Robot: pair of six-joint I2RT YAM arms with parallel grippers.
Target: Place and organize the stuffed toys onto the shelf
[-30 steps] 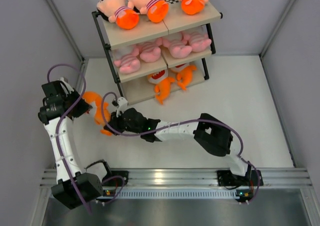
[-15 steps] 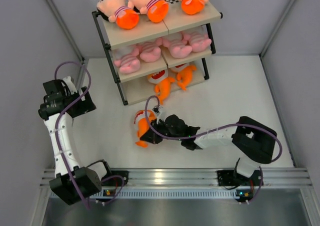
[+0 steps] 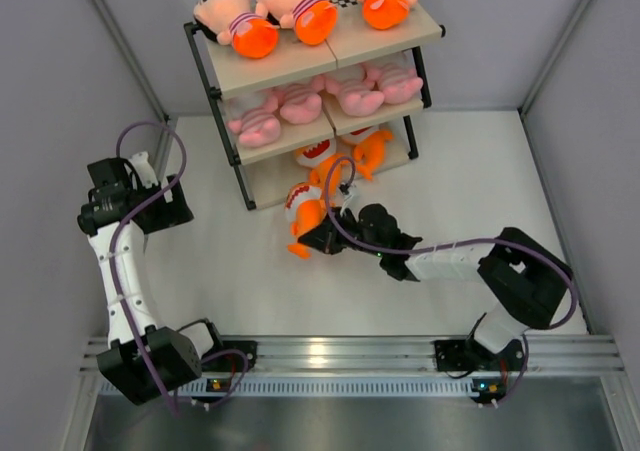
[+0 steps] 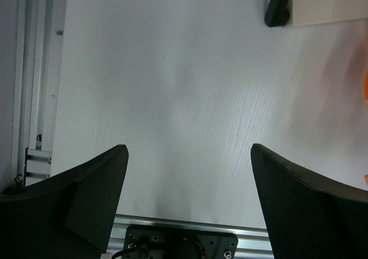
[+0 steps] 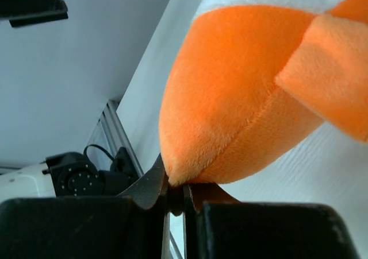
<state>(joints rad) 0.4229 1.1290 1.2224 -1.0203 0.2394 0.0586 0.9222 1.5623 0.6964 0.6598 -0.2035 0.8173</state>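
At the left of the white desk (image 3: pixel 480 191), the left end effector (image 4: pixel 187 155) hangs with its two dark fingers spread wide and nothing between them. Its wrist view looks down on bare desk and one black foot of the shelf.

The three-tier rack of thin black metal and beige boards (image 3: pixel 300 63) stands at the far side of the desk. Its top board carries three peach-headed plush dolls with striped shirts and orange bottoms (image 3: pixel 235 21). Four pink plush animals with striped bellies (image 3: pixel 255 123) lie on the middle board, and two orange plush sharks with white mouths (image 3: pixel 370 146) are on the bottom tier.

Just in front of that bottom tier, near its left front post, is a third orange plush shark (image 3: pixel 305 216), close beside the nearer shelved shark. The right end effector (image 5: pixel 175 187) pinches a tip of its orange fabric, fingers pressed almost together, the arm stretched leftward across the desk.
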